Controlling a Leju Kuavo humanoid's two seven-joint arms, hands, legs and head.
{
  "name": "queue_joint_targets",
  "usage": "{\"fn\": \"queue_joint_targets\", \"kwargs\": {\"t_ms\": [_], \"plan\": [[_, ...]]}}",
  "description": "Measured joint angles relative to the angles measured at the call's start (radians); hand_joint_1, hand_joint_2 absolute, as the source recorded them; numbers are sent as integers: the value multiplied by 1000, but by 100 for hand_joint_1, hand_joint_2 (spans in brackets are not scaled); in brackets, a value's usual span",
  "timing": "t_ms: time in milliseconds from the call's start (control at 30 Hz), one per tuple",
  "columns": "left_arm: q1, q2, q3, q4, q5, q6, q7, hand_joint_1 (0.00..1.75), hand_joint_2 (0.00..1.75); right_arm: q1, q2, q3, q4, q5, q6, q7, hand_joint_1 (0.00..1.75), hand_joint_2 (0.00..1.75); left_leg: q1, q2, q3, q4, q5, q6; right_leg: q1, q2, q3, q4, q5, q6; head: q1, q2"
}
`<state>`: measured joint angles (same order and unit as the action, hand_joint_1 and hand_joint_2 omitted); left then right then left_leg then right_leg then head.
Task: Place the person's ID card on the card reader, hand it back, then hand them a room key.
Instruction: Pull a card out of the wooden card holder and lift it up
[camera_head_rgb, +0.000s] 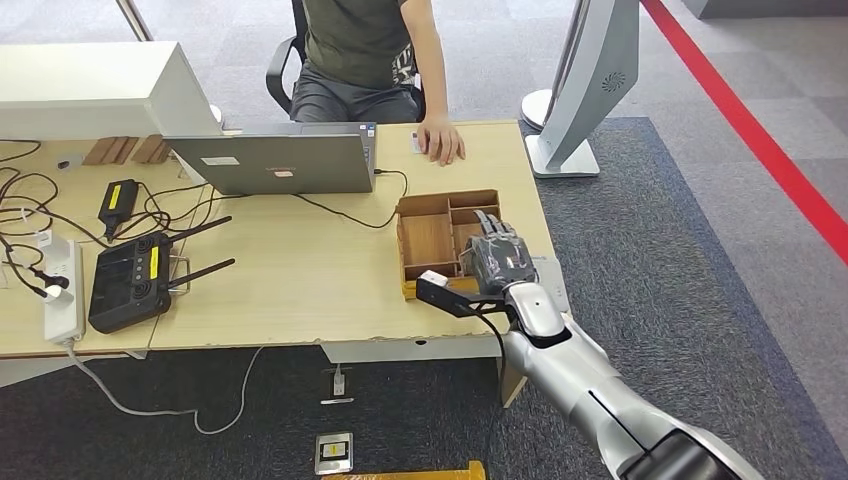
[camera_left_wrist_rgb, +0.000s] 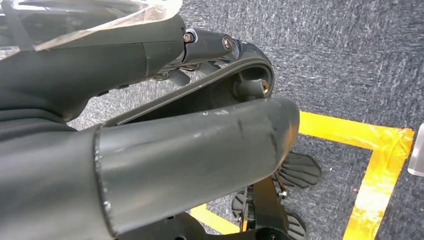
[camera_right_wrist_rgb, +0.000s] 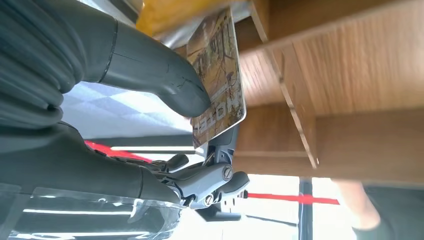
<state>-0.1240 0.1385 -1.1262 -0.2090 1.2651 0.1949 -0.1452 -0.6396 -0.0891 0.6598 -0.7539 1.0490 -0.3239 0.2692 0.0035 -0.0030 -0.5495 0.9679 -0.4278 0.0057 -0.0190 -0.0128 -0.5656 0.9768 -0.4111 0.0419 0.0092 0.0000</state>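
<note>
A: Looking from the head view, the right hand (camera_head_rgb: 497, 258) is seen over the wooden box (camera_head_rgb: 428, 238), which stands on the table (camera_head_rgb: 300, 270) near its right edge. What is held there?

B: In the right wrist view a card (camera_right_wrist_rgb: 218, 75) with a printed picture is pinched between the thumb (camera_right_wrist_rgb: 165, 80) and the darker fingers behind it. The card is kept right at the wooden walls of the box, close to one divider. It is the room key, as the word HOTEL on it tells.

A: And the left hand?

B: In the left wrist view the left hand (camera_left_wrist_rgb: 150, 165) is seen above grey carpet with yellow tape (camera_left_wrist_rgb: 370, 165). The state of its fingers cannot be told.

A: Is the person seen?

B: A person is seated behind the table, and the person's hand (camera_head_rgb: 440, 140) is laid flat on the table top, beside a laptop (camera_head_rgb: 275, 160). A small pale card-like thing is seen just beside that hand, but it is too small to be identified.
</note>
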Motion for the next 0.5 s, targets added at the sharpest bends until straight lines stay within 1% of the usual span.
{"fn": "queue_joint_targets", "kwargs": {"t_ms": [200,500], "plan": [[0,0,0,0,2,0,1,0,0,-32,-1,-1,-97,38,27,21,175,175,0,0,0,0,0,0,0,0,0,0,0,0,0,0],[0,0,-1,0,1,1,1,0,0,-101,23,7,-213,82,69,26,175,175,0,0,0,0,1,-1,0,0,0,0,0,0,0,0]]}}
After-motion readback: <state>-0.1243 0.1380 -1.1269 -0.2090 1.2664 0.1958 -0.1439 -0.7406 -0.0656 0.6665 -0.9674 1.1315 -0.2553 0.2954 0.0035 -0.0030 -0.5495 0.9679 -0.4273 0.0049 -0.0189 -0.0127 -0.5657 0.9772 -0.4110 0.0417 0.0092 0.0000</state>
